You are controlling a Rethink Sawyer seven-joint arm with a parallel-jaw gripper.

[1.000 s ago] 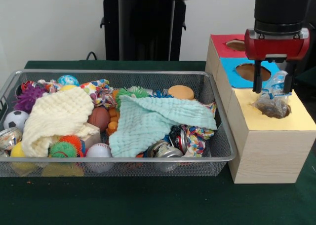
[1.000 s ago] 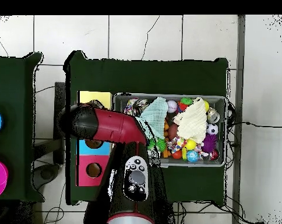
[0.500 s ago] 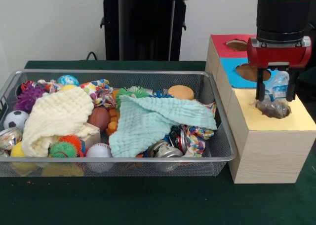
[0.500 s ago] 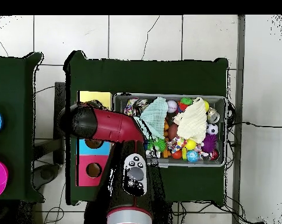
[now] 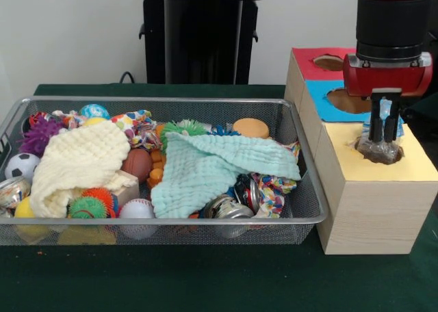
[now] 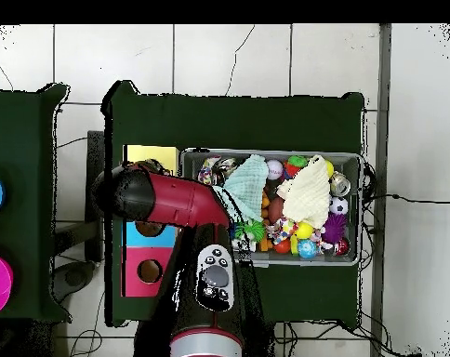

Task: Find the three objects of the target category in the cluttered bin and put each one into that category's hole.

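Observation:
The silver wire-mesh bin point(image 5: 171, 101) stands on the green table, full of toys and cloths; it also shows in the overhead view point(image 6: 350, 156). To its right is a wooden box with a yellow top point(image 5: 410, 165), a blue top point(image 5: 321, 96) and a red top point(image 5: 304, 62), each with a hole. My gripper point(image 5: 385, 137) hangs over the yellow hole, its fingers drawn close together on a crumpled clear plastic bag point(image 5: 380, 148) that sits in the hole. In the overhead view my arm point(image 6: 168, 200) hides the gripper and the bag.
A mint cloth point(image 5: 212, 165) and a cream cloth point(image 5: 79, 161) cover much of the bin. Around them lie balls, spiky toys, a baseball point(image 5: 137, 208), metal cans point(image 5: 229, 208) and an orange lid point(image 5: 250, 127). The black pedestal point(image 5: 198, 31) stands behind.
The fingers have gone from wide apart beside the bag to close together on it. The bag still sits about as high in the yellow hole. The bin's contents have not moved.

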